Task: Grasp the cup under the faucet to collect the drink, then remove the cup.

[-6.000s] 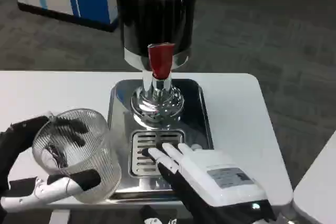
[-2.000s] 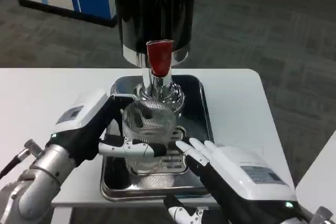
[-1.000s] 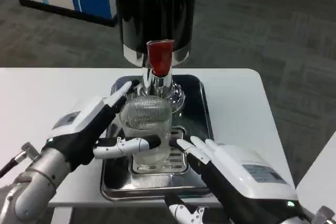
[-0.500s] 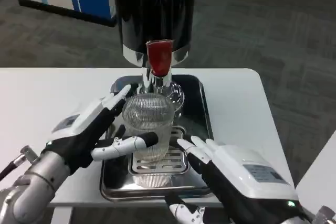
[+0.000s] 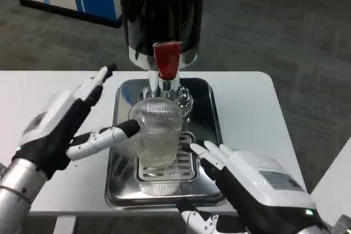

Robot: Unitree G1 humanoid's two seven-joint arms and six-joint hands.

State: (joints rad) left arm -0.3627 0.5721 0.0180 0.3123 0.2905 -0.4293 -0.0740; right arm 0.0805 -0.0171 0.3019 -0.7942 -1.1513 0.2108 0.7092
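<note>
On the metal tray (image 5: 205,102), the ribbed cup (image 5: 156,132) stands beside the spread left hand (image 5: 60,127).

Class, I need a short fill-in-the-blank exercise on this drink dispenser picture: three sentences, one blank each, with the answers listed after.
1. The ribbed clear cup stands on the metal ____ below the faucet.
2. The tap handle above the cup is ____ in colour.
3. The left hand is open beside the cup, and the right hand holds ____.

Answers: tray; red; nothing

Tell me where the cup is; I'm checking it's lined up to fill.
In the head view the ribbed clear cup stands on the drip tray's grate, just below the red-handled faucet, centre frame.
</note>
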